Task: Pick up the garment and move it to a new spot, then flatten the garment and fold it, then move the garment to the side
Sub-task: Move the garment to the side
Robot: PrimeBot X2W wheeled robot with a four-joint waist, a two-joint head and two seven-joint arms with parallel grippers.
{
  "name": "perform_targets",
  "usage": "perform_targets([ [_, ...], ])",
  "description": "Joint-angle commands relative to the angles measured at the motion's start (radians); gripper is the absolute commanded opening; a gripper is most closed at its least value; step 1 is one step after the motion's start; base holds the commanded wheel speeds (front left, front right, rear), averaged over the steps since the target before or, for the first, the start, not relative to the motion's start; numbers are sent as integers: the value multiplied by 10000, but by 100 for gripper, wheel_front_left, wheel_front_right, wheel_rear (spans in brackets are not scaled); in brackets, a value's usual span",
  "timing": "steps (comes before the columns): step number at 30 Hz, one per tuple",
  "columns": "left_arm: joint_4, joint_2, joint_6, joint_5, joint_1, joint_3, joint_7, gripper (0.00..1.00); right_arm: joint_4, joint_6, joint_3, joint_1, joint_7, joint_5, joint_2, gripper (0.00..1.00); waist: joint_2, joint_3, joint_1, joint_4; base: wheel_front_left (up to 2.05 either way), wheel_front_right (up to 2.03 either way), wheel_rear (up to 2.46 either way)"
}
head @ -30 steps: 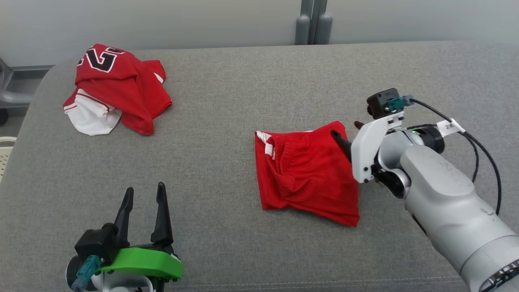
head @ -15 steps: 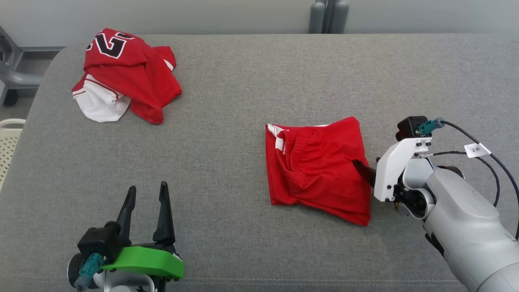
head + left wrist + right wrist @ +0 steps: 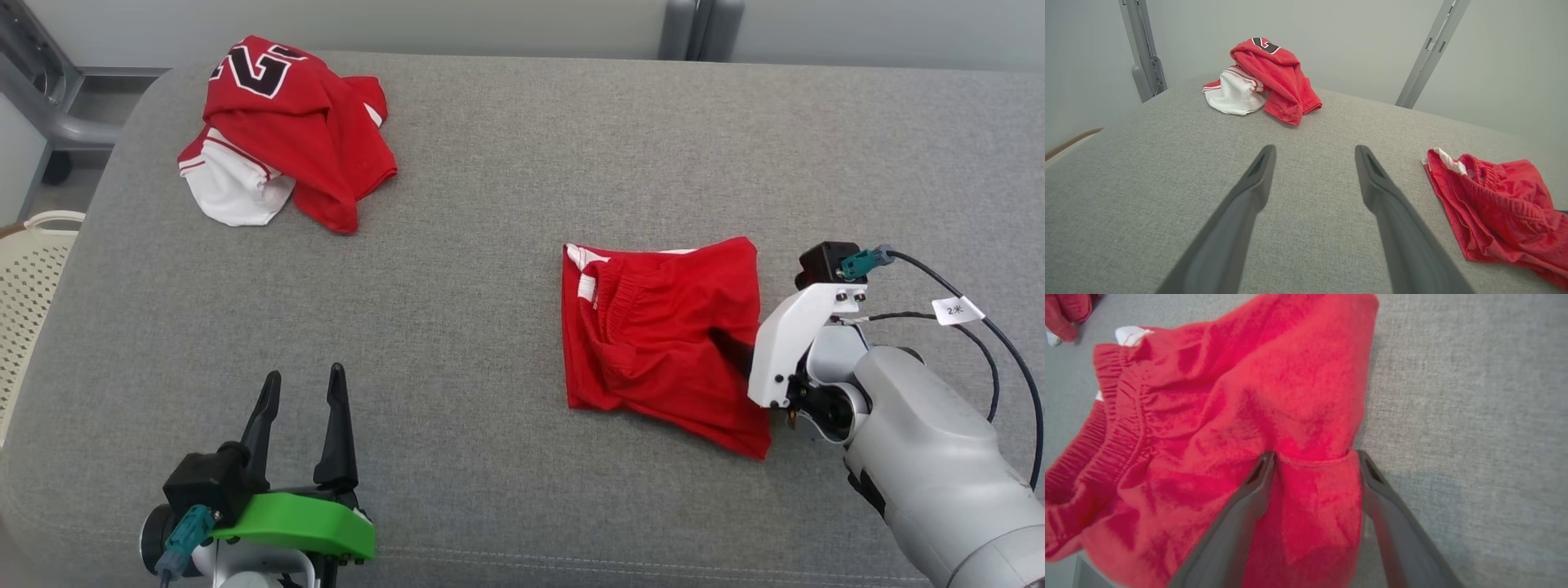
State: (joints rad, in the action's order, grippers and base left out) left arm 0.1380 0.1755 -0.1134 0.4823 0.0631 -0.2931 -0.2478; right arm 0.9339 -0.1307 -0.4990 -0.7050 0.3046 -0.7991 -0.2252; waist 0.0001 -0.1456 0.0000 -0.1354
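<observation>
Shorts (image 3: 661, 327), red and roughly folded, lie right of centre on the grey bench (image 3: 490, 163); seemingly only the move aside is left. The right claw (image 3: 1315, 455) is spread, straddling their hem. The left claw (image 3: 304, 374) rests spread, well apart. A heaped jersey (image 3: 302, 122) shows a partial "2"; a cable tag (image 3: 957, 310) reads "2", then something unclear.

Bright, even, diffuse light, with faint shadows. The red shorts (image 3: 1298, 388) look soft and slightly blurred up close. The wrist views bend at their edges.
</observation>
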Motion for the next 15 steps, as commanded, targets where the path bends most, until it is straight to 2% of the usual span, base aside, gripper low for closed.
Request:
perform_targets([
  [1, -21, 92, -23, -80, 125, -6, -22, 100, 137, 0, -39, -82, -196, 112, -67, 0, -1, 12, 0, 5, 0, 0, 0],
  [7, -227, 138, -51, -149, 171, -116, 1, 100, 365, 2, -151, -511, -807, 477, -328, 0, -1, -36, 0, 288, 0, 0, 0],
  [15, -461, 182, -28, -260, 384, -281, 98, 100, 553, 2, -231, -1170, -1210, 804, -778, 0, -1, -295, 0, 1089, 0, 0, 0],
])
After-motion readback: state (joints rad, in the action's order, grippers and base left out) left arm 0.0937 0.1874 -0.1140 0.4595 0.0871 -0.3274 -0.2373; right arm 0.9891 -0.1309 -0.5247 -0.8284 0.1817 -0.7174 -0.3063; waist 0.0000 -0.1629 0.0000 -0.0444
